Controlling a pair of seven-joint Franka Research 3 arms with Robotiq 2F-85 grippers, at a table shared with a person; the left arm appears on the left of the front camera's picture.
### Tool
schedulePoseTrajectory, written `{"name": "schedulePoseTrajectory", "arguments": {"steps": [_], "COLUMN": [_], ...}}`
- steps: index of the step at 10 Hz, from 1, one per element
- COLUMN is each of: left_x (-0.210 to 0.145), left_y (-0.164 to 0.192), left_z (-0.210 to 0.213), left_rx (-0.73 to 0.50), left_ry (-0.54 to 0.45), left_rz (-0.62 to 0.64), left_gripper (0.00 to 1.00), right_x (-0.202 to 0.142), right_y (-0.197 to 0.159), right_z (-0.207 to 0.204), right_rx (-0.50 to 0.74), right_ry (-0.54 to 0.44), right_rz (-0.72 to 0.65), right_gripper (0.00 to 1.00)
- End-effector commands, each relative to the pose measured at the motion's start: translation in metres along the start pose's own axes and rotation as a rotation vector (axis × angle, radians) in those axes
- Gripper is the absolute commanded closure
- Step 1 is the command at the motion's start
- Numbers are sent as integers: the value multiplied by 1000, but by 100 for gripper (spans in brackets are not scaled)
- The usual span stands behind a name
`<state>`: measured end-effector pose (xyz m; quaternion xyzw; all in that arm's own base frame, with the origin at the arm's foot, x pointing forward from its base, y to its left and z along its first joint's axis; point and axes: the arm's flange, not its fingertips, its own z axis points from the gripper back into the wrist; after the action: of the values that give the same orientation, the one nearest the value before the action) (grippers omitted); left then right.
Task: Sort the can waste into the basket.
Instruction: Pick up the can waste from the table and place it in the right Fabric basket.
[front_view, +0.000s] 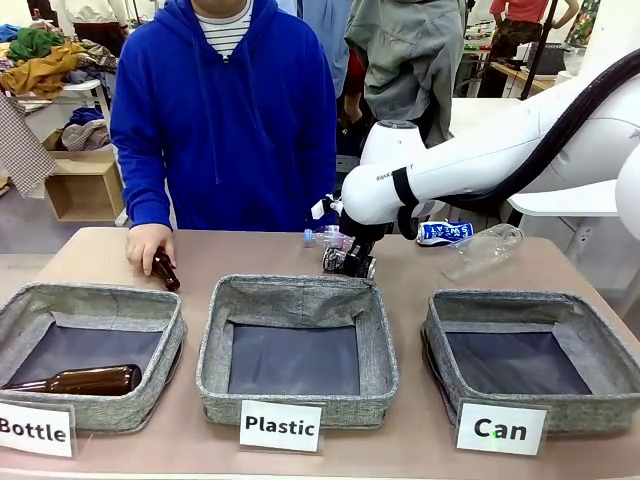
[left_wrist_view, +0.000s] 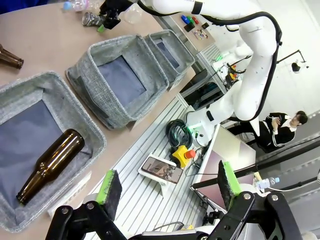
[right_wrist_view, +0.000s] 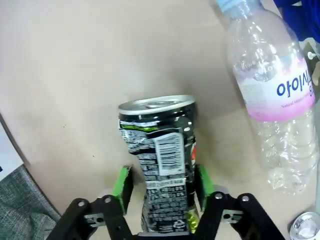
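**Right tool straddling black can, left tool open off the surface**

We see the right tool (right_wrist_view: 161, 182) low on the surface (front_view: 420, 455), just behind the far rim of the "Plastic" basket (front_view: 300, 295), about mid-surface. Its green pads (right_wrist_view: 122, 182) sit on either side of the black can (right_wrist_view: 160, 150). The can lies on its side, dented, with its silver top pointing away from the tool. In the right wrist view one pad is against the can, and a thin dark gap shows at the other. We call it closing around the can. The can rests on the surface.

The blue can (front_view: 445, 233) lies on its side near the far edge of the surface, right of the middle. It is beyond the far rim of the "Can" basket (front_view: 530, 305) and just beside a clear plastic bottle (front_view: 485, 248). We cannot tell if they touch. The "Can" basket sits at the near right corner, its dark lining in view.

A second clear bottle (right_wrist_view: 272, 95) lies close beside the black can, apart from it.

The left tool (left_wrist_view: 167, 185) is open, pads wide apart, hanging past the near edge by the "Bottle" basket (left_wrist_view: 60, 82). That basket sits at the near left corner with a brown bottle (left_wrist_view: 50, 162) lying in it.

The person's hand (front_view: 148, 245) rests on the far left of the surface, touching another brown bottle (front_view: 165, 270).
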<state>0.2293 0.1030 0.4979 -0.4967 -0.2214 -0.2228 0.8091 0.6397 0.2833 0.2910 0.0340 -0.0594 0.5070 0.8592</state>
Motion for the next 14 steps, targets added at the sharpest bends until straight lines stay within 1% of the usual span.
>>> {"name": "schedulePoseTrajectory", "arguments": {"steps": [1, 2, 3, 4, 5, 6, 7, 9, 10, 11, 12, 13, 14], "left_x": [-5, -5, -5, -5, -5, -5, -5, -5, -5, -5, 0, 4, 2], "left_y": [-1, -1, -1, -1, -1, -1, -1, -1, -1, -1, -1, -12, -17], "left_z": [-1, -1, -1, -1, -1, -1, -1, -1, -1, -1, 0, 53, 108], "left_rx": [9, 9, 9, 9, 9, 9, 9, 9, 9, 9, 2, 17, 51], "left_ry": [11, 11, 11, 11, 11, 11, 11, 11, 11, 11, -1, -119, -236], "left_rz": [12, 12, 12, 12, 12, 12, 12, 12, 12, 12, 0, 22, 35], "left_gripper": [0, 0, 0, 0, 0, 0, 0, 0, 0, 0, 0, 0, 0], "right_x": [-2, -3, -5, -13, -24, -37, -54, -100, -130, -161, -188, -218, -245], "right_y": [-1, 0, 1, 0, 0, 4, 11, 25, 37, 47, 57, 66, 73], "right_z": [-1, 5, 18, 39, 72, 106, 143, 200, 218, 224, 223, 218, 210], "right_rx": [17, 10, 10, -3, -42, -48, -50, 14, 42, 63, 75, 83, 102], "right_ry": [15, 11, -4, -40, -73, -93, -88, -42, -47, -35, -20, -26, -50], "right_rz": [21, 29, 46, 56, 68, 108, 145, 202, 302, 404, 469, 521, 537], "right_gripper": [100, 100, 95, 100, 100, 100, 100, 100, 100, 100, 100, 100, 100]}}
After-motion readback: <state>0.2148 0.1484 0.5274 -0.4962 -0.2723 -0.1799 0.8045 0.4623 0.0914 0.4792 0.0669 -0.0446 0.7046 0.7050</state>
